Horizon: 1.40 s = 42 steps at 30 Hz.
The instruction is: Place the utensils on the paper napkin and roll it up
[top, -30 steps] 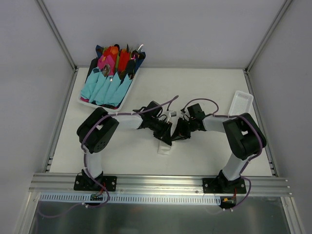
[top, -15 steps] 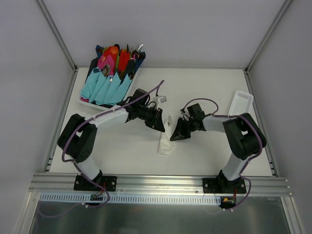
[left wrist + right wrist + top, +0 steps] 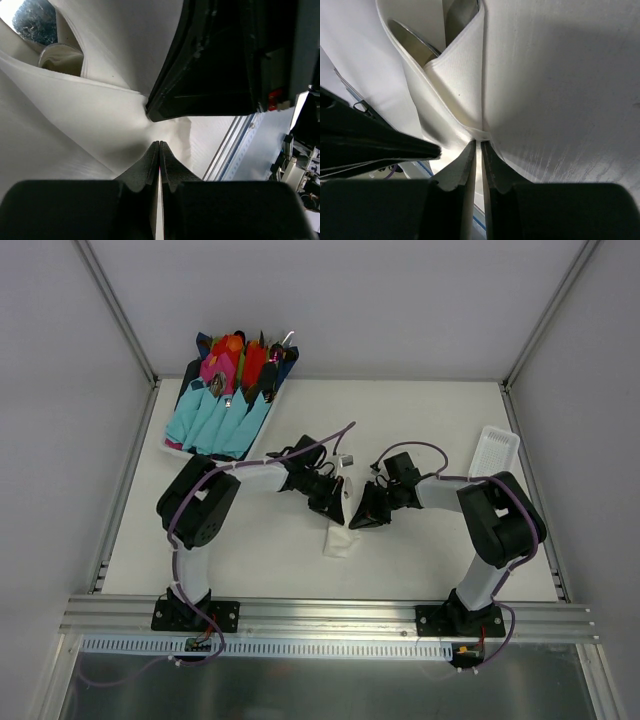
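Note:
The paper napkin [image 3: 340,540] lies partly rolled in the middle of the table, its upper end lifted between the two grippers. In the right wrist view the napkin [image 3: 545,75] wraps round the utensils [image 3: 412,42], whose shiny ends show inside the open end of the roll. My right gripper [image 3: 477,142] is shut on a folded edge of the napkin. My left gripper [image 3: 159,142] is shut, its tips closed on nothing just above the napkin [image 3: 75,115], close under the right gripper's black finger [image 3: 210,75]. From above, the left gripper [image 3: 335,498] and right gripper [image 3: 362,510] face each other.
A tray [image 3: 172,447] of light-blue, pink and red napkin bundles stands at the back left. A white ribbed plastic tray [image 3: 497,452] sits at the right edge. Metal frame rails [image 3: 330,612] run along the near edge.
The left arm swung out to the back left, then came back to the napkin beside the right gripper, and its jaws closed. The right gripper has kept its place and grip.

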Each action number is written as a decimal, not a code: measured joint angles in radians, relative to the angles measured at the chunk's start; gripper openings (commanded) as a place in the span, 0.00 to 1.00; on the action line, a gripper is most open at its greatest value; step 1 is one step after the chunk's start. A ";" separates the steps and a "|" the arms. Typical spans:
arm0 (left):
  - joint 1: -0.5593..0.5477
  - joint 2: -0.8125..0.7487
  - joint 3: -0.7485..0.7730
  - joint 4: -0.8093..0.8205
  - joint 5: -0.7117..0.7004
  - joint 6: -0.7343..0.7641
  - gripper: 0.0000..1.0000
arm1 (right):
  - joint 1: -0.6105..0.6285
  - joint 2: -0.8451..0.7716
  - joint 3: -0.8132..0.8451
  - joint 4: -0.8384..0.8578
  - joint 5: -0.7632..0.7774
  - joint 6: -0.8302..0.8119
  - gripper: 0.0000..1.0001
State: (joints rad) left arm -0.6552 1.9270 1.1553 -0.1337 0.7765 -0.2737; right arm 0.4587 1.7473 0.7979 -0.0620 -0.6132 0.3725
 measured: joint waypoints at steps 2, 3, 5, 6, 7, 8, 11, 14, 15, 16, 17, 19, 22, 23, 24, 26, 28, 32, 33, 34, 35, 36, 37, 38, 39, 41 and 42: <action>-0.001 0.024 0.000 0.006 0.000 -0.010 0.00 | 0.000 0.000 0.001 -0.002 0.001 0.000 0.13; -0.004 0.039 -0.001 0.010 0.001 -0.016 0.00 | 0.000 0.000 0.001 -0.003 0.002 -0.001 0.13; -0.006 0.061 -0.002 0.020 0.005 -0.027 0.00 | 0.001 0.000 0.002 -0.005 0.003 -0.002 0.13; -0.005 0.068 -0.002 0.025 0.010 -0.031 0.00 | 0.001 0.000 0.003 -0.006 0.003 -0.003 0.13; -0.004 0.071 -0.002 0.027 0.017 -0.037 0.00 | 0.002 0.000 0.003 -0.007 0.003 -0.004 0.14; -0.002 0.074 -0.002 0.031 0.023 -0.043 0.00 | 0.002 -0.001 0.004 -0.008 0.003 -0.007 0.15; 0.002 0.094 -0.002 0.047 0.035 -0.065 0.00 | 0.003 -0.016 0.003 -0.021 0.012 -0.016 0.19; 0.002 0.116 0.005 0.061 0.059 -0.088 0.00 | 0.005 -0.054 -0.002 -0.056 0.044 -0.029 0.22; 0.002 0.121 0.006 0.065 0.064 -0.095 0.00 | 0.006 -0.075 -0.006 -0.072 0.053 -0.033 0.23; 0.003 0.125 0.008 0.068 0.070 -0.101 0.00 | 0.006 -0.098 -0.008 -0.086 0.059 -0.035 0.25; 0.003 0.128 0.009 0.070 0.073 -0.105 0.00 | 0.007 -0.127 -0.009 -0.098 0.062 -0.036 0.25; 0.003 0.132 0.010 0.075 0.078 -0.109 0.00 | 0.007 -0.186 -0.008 -0.108 0.065 -0.035 0.27; 0.003 0.134 0.010 0.077 0.079 -0.113 0.00 | 0.008 -0.241 0.002 -0.111 0.063 -0.030 0.28; 0.003 0.134 0.010 0.077 0.079 -0.113 0.00 | 0.009 -0.249 0.009 -0.111 0.063 -0.025 0.27; 0.003 0.134 0.010 0.077 0.079 -0.113 0.00 | 0.010 -0.250 0.016 -0.110 0.064 -0.020 0.27; 0.003 0.134 0.010 0.077 0.079 -0.113 0.00 | 0.013 -0.244 0.026 -0.110 0.065 -0.010 0.24; 0.002 0.134 0.011 0.077 0.079 -0.113 0.00 | 0.017 -0.225 0.032 -0.109 0.066 0.002 0.22; 0.002 0.140 0.016 0.076 0.079 -0.116 0.00 | 0.042 -0.145 0.033 -0.108 0.078 0.012 0.19; 0.002 0.142 0.017 0.076 0.080 -0.119 0.00 | 0.050 -0.132 0.031 -0.107 0.080 0.014 0.19; 0.002 0.144 0.019 0.075 0.081 -0.122 0.00 | 0.061 -0.124 0.024 -0.103 0.081 0.016 0.19; 0.002 0.146 0.020 0.075 0.082 -0.124 0.00 | 0.072 -0.121 0.015 -0.100 0.082 0.018 0.18; 0.002 0.148 0.021 0.075 0.083 -0.127 0.00 | 0.084 -0.121 0.006 -0.098 0.084 0.019 0.18; 0.003 0.150 0.023 0.074 0.084 -0.129 0.00 | 0.092 -0.121 0.000 -0.099 0.086 0.020 0.18; 0.003 0.151 0.025 0.072 0.084 -0.130 0.00 | 0.101 -0.121 -0.008 -0.098 0.087 0.020 0.18; 0.003 0.155 0.028 0.070 0.085 -0.132 0.00 | 0.111 -0.121 -0.016 -0.097 0.090 0.019 0.18; 0.003 0.164 0.036 0.068 0.087 -0.136 0.00 | 0.122 -0.120 -0.031 -0.095 0.103 0.019 0.18; 0.002 0.168 0.039 0.068 0.088 -0.137 0.00 | 0.124 -0.120 -0.037 -0.093 0.107 0.018 0.18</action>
State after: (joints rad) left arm -0.6529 2.0949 1.1938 -0.0662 0.8642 -0.4110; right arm 0.5823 1.6276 0.7609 -0.1555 -0.5064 0.3901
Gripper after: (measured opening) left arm 0.006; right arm 0.183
